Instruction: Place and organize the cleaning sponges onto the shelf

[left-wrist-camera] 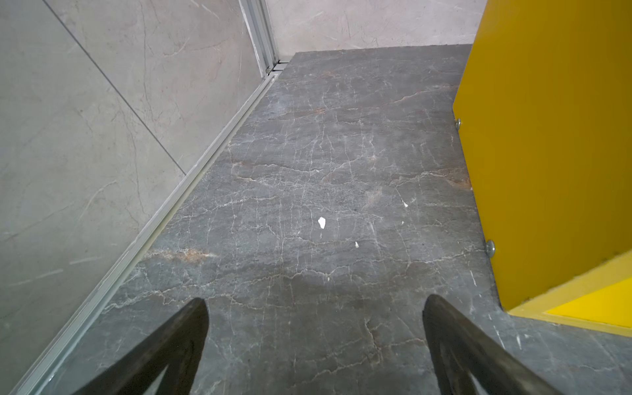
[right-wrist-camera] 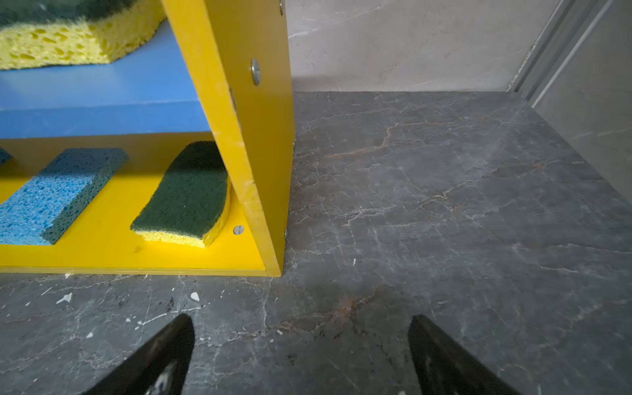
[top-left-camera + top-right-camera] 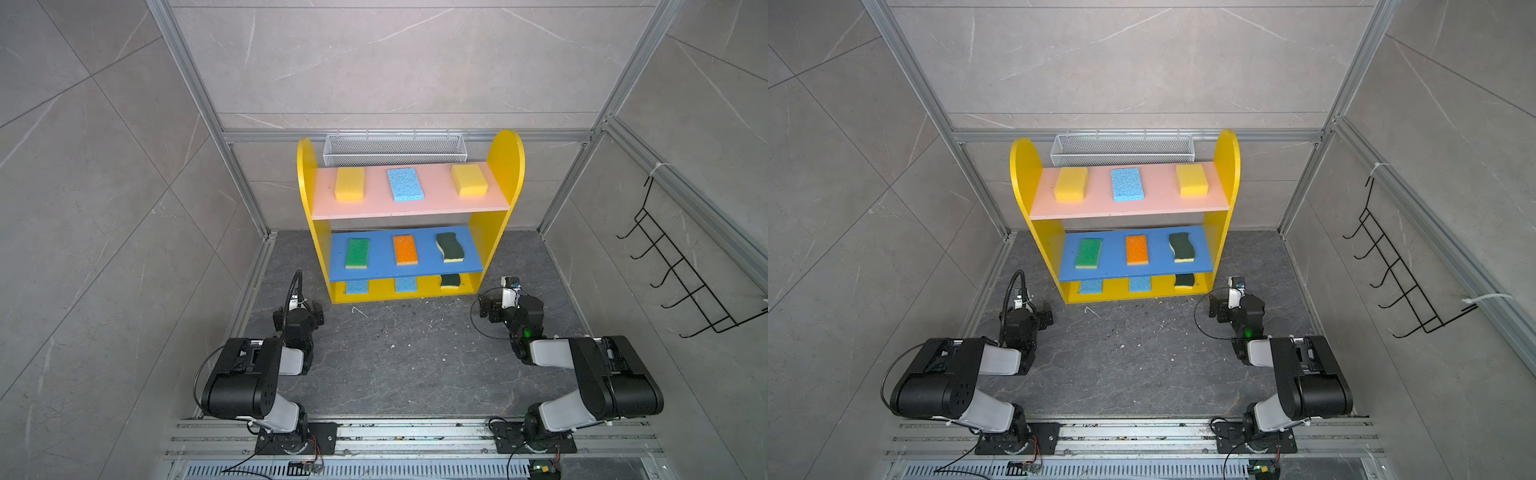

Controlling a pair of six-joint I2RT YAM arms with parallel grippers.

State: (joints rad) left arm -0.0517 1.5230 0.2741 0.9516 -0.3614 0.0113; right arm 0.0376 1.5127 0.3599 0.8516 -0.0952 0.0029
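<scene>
The yellow shelf stands at the back on the dark floor, with several cleaning sponges lying on it. On the pink board lie a yellow sponge, a light blue one and another yellow one. The blue board holds a green, an orange and a wavy dark green sponge. The bottom carries two light blue sponges and a dark green one. My left gripper is open and empty over the floor, beside the shelf's left panel. My right gripper is open and empty by the front right corner.
A white mesh basket hangs on the back wall behind the shelf. A black wire hook rack hangs on the right wall. Grey walls with metal rails close in three sides. White flecks dot the floor.
</scene>
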